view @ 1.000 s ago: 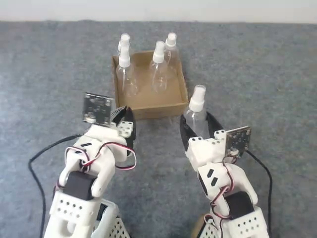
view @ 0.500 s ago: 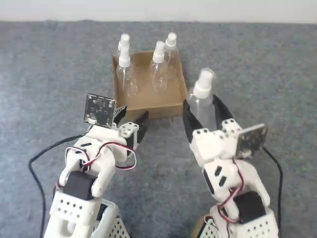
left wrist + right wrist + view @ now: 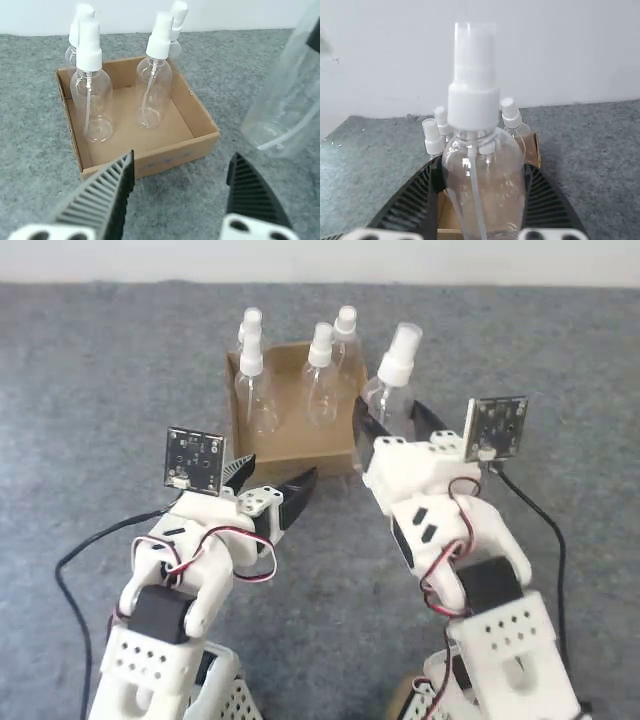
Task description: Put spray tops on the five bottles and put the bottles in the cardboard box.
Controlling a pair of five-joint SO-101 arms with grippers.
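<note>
My right gripper [image 3: 482, 172] is shut on a clear bottle [image 3: 481, 185] with a white spray top [image 3: 474, 75] and holds it upright above the carpet. In the high view this held bottle [image 3: 390, 390] hangs just off the right wall of the cardboard box [image 3: 300, 455]. Two capped bottles [image 3: 92, 100] [image 3: 154, 85] stand inside the box. Two more [image 3: 248, 324] [image 3: 345, 332] stand at its far wall. My left gripper [image 3: 272, 480] is open with nothing in it, just before the box's near wall [image 3: 150, 160]. The held bottle [image 3: 292, 100] also appears in the left wrist view.
Grey carpet [image 3: 110, 390] covers the table on all sides of the box. A black cable [image 3: 85, 545] runs by the left arm's base and another [image 3: 545, 530] by the right arm. A white wall borders the far edge.
My right arm has lifted the bottle and carried it away from the robot, up to the box's right side. My left gripper's fingers have spread wider.
</note>
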